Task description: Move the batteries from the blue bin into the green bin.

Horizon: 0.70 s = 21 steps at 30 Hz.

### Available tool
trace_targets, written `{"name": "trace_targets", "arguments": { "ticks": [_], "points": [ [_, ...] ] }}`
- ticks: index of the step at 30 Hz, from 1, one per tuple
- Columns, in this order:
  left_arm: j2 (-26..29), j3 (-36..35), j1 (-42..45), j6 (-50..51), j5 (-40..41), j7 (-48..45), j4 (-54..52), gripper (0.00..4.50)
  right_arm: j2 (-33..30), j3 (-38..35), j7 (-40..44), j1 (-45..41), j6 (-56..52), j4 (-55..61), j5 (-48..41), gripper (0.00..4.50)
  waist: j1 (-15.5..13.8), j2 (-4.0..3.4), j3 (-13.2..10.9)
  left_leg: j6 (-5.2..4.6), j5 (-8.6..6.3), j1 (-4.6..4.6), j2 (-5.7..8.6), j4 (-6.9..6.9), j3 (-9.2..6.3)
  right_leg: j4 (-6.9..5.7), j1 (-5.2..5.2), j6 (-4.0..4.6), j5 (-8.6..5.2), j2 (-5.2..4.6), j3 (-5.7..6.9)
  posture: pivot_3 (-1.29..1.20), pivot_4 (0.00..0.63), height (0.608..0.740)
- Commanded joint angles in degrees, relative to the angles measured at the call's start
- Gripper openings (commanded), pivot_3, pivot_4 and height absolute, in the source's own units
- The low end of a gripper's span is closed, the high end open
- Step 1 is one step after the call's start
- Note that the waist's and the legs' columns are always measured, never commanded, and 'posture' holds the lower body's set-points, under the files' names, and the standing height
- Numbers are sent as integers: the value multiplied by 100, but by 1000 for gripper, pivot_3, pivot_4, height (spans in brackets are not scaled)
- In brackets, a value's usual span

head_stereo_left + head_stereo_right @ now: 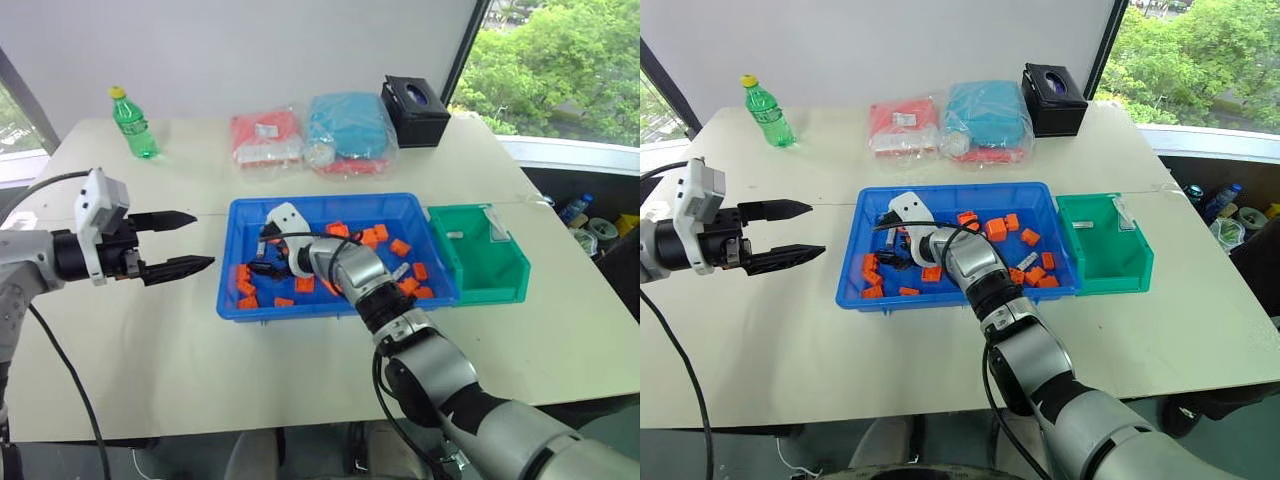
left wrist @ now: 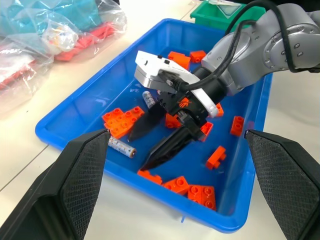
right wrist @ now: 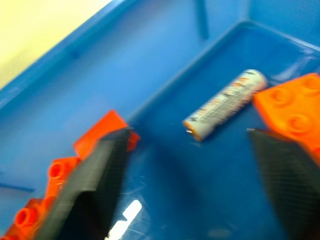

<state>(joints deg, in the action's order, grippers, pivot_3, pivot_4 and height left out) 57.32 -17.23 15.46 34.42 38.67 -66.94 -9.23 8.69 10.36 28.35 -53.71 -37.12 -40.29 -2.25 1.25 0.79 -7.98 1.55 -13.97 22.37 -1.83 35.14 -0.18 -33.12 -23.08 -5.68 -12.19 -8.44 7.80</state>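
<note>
Blue bin (image 1: 245,212): orange blocks (image 1: 370,237) plus batteries (image 2: 122,148); right gripper (image 2: 156,135) spread wide, empty, inside. Green bin (image 1: 510,275) at its end. Left gripper (image 1: 185,242) apart too.

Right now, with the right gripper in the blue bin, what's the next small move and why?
Probably ease the right gripper forward and down so the battery sits between its open fingers, then close. It lies flat on the blue bin floor just ahead, touching an orange block, so approach from the free side.
</note>
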Motion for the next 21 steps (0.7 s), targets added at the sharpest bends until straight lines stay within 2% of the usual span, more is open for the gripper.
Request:
{"name": "trace_targets", "arguments": {
  "ticks": [1,8,16,21],
  "points": [
    [52,-121,57,-118,-28,-9,-77,4500,196,-93,-289,-61,22,-93,-29,4475,2,0,0,0,0,0,0,-2,0,-2,-3,0,0,1,0,0,150,723],
    [33,-76,113,-123,-67,-26,-63,4500,381,-457,-606,-303,94,-612,-260,4475,-40,0,0,0,1,0,0,2,-1,0,4,2,0,2,0,0,150,723],
    [50,-67,150,-126,-86,-39,-61,4500,550,-431,-716,-377,253,-897,-331,4475,-24,0,0,1,0,0,0,1,-1,1,4,3,-1,1,0,0,150,723],
    [43,-54,194,-120,-97,-39,-57,4500,553,-224,-753,-472,736,-1331,-125,4475,-21,0,0,0,1,-1,0,1,-2,0,4,3,-1,1,0,0,150,723]
  ]
}}
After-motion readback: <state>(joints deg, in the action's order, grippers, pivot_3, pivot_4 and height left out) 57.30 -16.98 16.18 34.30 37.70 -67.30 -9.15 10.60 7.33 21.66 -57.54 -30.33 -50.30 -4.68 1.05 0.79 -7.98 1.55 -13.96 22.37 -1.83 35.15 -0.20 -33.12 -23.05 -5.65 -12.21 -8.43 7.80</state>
